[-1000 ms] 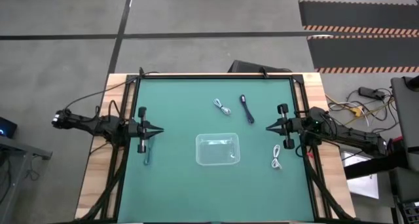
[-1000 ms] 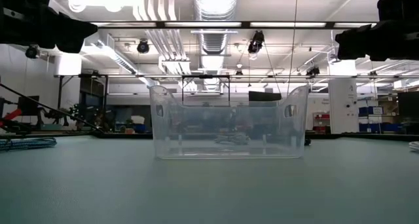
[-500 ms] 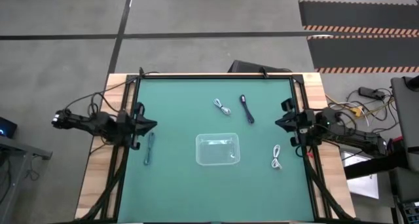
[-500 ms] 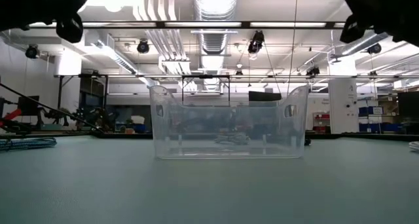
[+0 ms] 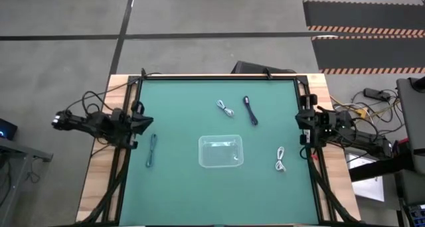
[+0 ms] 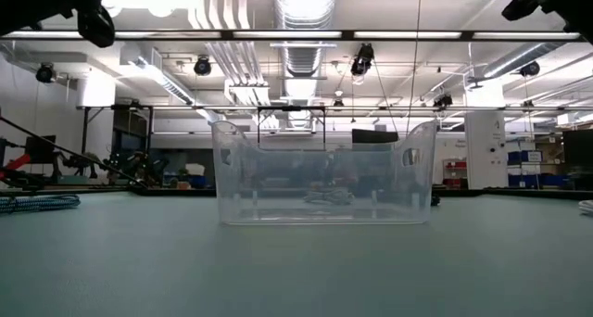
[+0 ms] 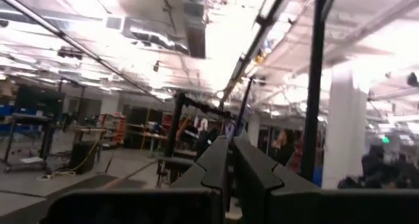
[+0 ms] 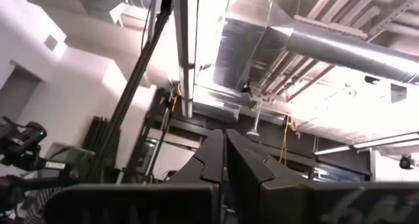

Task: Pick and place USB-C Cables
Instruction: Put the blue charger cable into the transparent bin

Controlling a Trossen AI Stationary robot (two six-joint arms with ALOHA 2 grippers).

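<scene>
Four short cables lie loose on the green mat: a light grey one (image 5: pixel 226 108) and a black one (image 5: pixel 250 111) toward the far side, a white one (image 5: pixel 280 159) near the right edge, and a bluish one (image 5: pixel 151 149) near the left edge. The clear tray (image 5: pixel 221 151) stands mid-table, and it is empty. My left gripper (image 5: pixel 147 123) is drawn back at the left edge, with the fingers (image 7: pixel 229 149) shut and empty. My right gripper (image 5: pixel 299 118) sits at the right edge, also shut (image 8: pixel 224 142) and empty.
Black frame rails (image 5: pixel 307 94) run along the table's sides by both arms. In the low view the bluish cable (image 6: pixel 37 203) shows at the left and the white cable (image 6: pixel 586 206) at the right edge. A multicoloured wire tangle (image 5: pixel 362 109) lies off the table to the right.
Both arms have drawn back from the mat, the left gripper toward the left edge and the right gripper toward the right edge. Both have risen almost out of the low view's top corners. The cables and the tray have stayed put.
</scene>
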